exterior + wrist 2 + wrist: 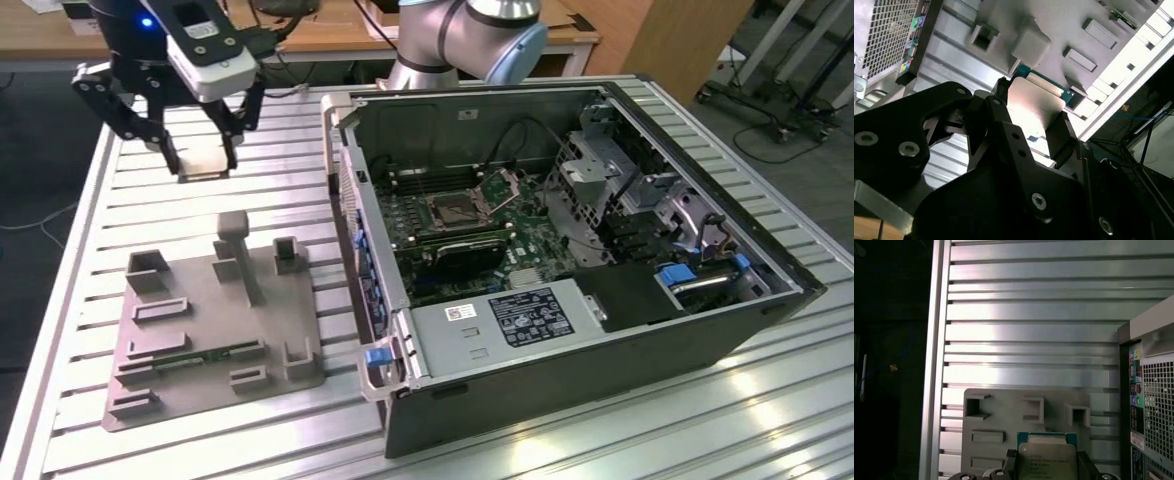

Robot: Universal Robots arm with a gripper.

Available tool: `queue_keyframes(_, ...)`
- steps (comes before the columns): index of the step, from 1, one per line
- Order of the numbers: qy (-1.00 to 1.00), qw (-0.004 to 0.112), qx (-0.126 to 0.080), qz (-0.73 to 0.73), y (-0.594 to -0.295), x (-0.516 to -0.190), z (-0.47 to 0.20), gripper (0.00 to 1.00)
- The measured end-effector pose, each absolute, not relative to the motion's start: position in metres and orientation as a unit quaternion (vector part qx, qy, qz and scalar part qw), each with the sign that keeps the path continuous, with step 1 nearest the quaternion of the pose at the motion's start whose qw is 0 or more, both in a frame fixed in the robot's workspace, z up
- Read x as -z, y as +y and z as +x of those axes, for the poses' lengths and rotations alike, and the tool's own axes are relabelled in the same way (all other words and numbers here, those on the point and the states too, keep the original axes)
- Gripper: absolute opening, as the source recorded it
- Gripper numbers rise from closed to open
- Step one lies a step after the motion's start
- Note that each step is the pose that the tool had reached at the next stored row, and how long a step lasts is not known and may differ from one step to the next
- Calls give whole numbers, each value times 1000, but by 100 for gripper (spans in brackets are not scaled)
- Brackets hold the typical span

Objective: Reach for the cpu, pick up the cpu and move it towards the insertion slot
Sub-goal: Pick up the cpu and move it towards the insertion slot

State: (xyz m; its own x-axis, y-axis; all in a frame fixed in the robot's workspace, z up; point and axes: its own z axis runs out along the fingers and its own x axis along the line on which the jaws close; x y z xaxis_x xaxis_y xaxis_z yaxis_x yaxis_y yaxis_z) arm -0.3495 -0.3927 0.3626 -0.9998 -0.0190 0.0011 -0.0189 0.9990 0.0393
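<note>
Cpu [1046, 456] clamped between the fingers of the hand [200, 160], lifted above the slatted surface [267, 180] beyond the grey tray [214, 330], well left of the insertion slot [458, 208] in the exterior view

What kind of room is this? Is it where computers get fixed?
Probably a robotics lab or workshop rather than a repair shop. A robot arm stands at a ribbed metal table, its gripper holds the cpu, and an open computer case lies beside a grey parts tray.
</note>
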Motion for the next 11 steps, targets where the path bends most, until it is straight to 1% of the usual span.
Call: queue_keyframes(11, -1000, 1, 20, 9, -392, -361, -307, 54)
